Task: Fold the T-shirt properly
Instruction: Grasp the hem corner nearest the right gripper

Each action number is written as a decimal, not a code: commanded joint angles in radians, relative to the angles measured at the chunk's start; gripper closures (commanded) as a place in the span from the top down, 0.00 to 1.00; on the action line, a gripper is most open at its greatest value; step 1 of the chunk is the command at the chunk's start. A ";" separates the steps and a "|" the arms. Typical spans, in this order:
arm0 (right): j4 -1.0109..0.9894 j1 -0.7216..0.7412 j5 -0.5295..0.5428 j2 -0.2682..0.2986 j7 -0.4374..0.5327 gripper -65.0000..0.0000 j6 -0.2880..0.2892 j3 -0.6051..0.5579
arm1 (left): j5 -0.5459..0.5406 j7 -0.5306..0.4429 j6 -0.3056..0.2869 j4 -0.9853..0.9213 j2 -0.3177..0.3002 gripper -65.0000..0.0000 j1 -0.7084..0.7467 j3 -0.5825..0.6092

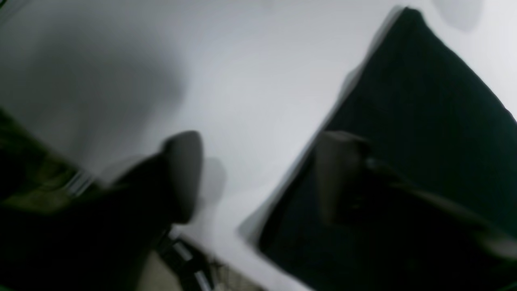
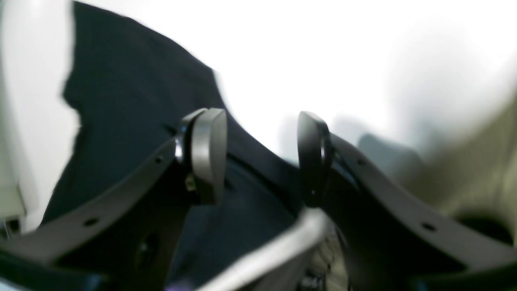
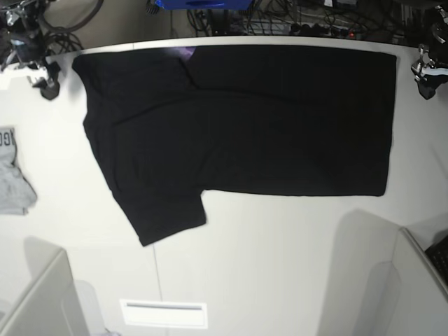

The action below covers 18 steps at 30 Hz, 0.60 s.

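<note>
A: Left wrist view. The left hand has its fingers spread apart with nothing between them. One finger hangs over bare white table, the other over the edge of the black T-shirt. Picture is blurred, so I cannot tell whether that finger touches cloth.

B: Right wrist view. The right hand is likewise parted and empty. Black cloth lies below and behind the fingers, and its edge runs between them. A sliver of purple shows at the bottom.

A: Base view. The T-shirt lies flat across the far half of the table, already doubled along its length by the look of it, with one sleeve sticking out toward the near side at that view's left. A small grey garment sits well apart at the left edge. Both arms sit at the far corners, too small here to read the fingers.

B: Judgement: next is the sleeve, then a crosswise fold. Each hand should pinch both layers at a corner, lift evenly, and carry across together so the edges line up. Risk: catching only the top layer.
</note>
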 commanded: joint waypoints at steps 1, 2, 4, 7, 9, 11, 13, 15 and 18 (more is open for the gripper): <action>0.026 0.025 0.024 0.016 0.010 0.42 0.003 -0.035 | -0.009 -0.020 -0.002 0.019 -0.025 0.47 -0.006 0.008; 0.026 0.051 0.024 0.027 0.010 0.42 -0.011 -0.072 | -0.003 -0.020 -0.002 0.019 -0.029 0.36 -0.021 0.031; 0.026 0.114 0.024 0.046 0.010 0.42 -0.074 -0.154 | -0.003 -0.020 -0.002 0.017 -0.039 0.08 -0.041 0.074; 0.019 0.226 0.022 0.078 0.015 0.42 -0.157 -0.259 | -0.003 -0.020 -0.002 0.014 -0.042 0.00 -0.069 0.123; -0.020 0.313 0.008 0.099 0.016 0.42 -0.198 -0.329 | -0.003 -0.020 -0.001 0.011 -0.043 0.00 -0.086 0.143; -0.104 0.425 -0.058 0.125 0.018 0.42 -0.213 -0.389 | -0.003 -0.020 -0.001 0.014 -0.043 0.00 -0.093 0.158; -0.248 0.553 -0.188 0.139 0.018 0.48 -0.210 -0.435 | -0.003 -0.020 -0.001 0.016 -0.043 0.00 -0.101 0.164; -0.386 0.658 -0.301 0.139 0.018 0.57 -0.209 -0.466 | -0.003 -0.020 -0.001 0.014 -0.045 0.00 -0.103 0.156; -0.551 0.772 -0.400 0.142 0.041 0.64 -0.167 -0.500 | -0.003 -0.023 -0.001 0.013 -0.046 0.00 -0.095 0.155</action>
